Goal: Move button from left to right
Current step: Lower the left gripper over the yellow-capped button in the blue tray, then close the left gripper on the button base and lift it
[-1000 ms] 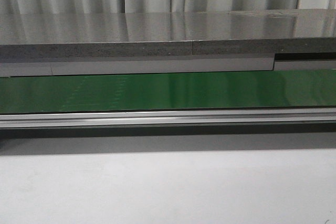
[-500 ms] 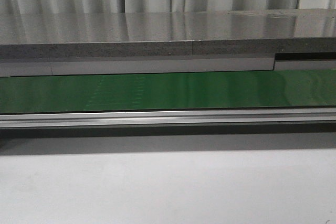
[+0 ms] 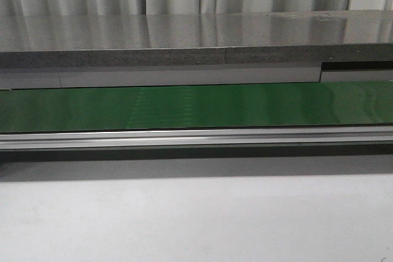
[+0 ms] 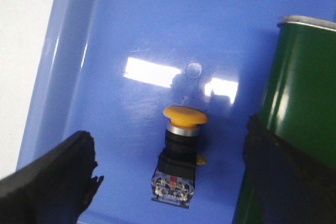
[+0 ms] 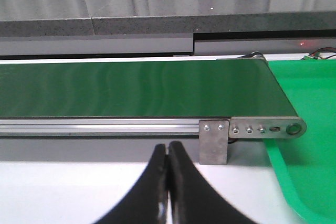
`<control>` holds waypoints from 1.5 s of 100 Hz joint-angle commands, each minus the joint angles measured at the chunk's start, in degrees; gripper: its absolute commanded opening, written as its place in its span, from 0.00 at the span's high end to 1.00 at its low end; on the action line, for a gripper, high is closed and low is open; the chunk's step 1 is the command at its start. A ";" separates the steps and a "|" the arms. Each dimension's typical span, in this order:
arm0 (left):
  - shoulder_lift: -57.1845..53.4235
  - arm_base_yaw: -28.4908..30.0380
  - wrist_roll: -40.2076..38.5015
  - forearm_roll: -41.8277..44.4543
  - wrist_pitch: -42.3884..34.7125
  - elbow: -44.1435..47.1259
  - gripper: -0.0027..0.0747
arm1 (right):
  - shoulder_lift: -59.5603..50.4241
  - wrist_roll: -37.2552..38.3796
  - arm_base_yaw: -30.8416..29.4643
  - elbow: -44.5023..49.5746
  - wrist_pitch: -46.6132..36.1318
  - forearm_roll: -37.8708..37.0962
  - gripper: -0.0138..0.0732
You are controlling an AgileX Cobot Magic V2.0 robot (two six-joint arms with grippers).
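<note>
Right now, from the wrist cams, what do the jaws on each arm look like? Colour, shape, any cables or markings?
Left gripper: matte black fingers, broad and blunt, edges rough and slightly ragged, out of focus. Right gripper: smooth black, glossier fingers that taper from wide bases to slim curved tips. No cables, labels or markings show on either. Neither arm appears in the front view.

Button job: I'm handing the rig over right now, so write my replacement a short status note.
Left gripper: open, fingers on either side of the button, not touching it.
Right gripper: shut, empty, in front of the conveyor belt near its end.
Button: lying in the blue tray, next to the belt's end; green tray sits beside the belt's other end.
Done: left gripper lined up over the button.
Left: grasp, lift, move it to the right side. The front view shows no button on the belt.
</note>
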 commanded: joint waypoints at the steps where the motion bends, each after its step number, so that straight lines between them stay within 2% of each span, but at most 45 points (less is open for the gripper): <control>1: -0.40 0.43 0.48 -0.03 -0.53 -3.42 0.23 | -1.09 -0.20 0.07 -0.90 -4.69 -0.48 0.92; 30: 3.18 2.10 0.61 -0.33 -0.40 -3.67 0.23 | -1.09 -0.20 0.07 -0.90 -4.69 -0.48 0.92; 49: 4.02 2.20 3.67 -4.52 -0.61 -3.67 0.23 | -1.09 -0.20 0.07 -0.90 -4.69 -0.48 0.92; 110: 8.53 2.20 4.04 -4.68 3.76 -3.67 0.23 | -1.09 -0.20 0.07 -0.90 -4.69 -0.48 0.92; 150: 8.60 2.20 4.04 -3.85 3.88 -3.54 0.23 | -1.09 -0.20 0.07 -0.90 -4.69 -0.48 0.92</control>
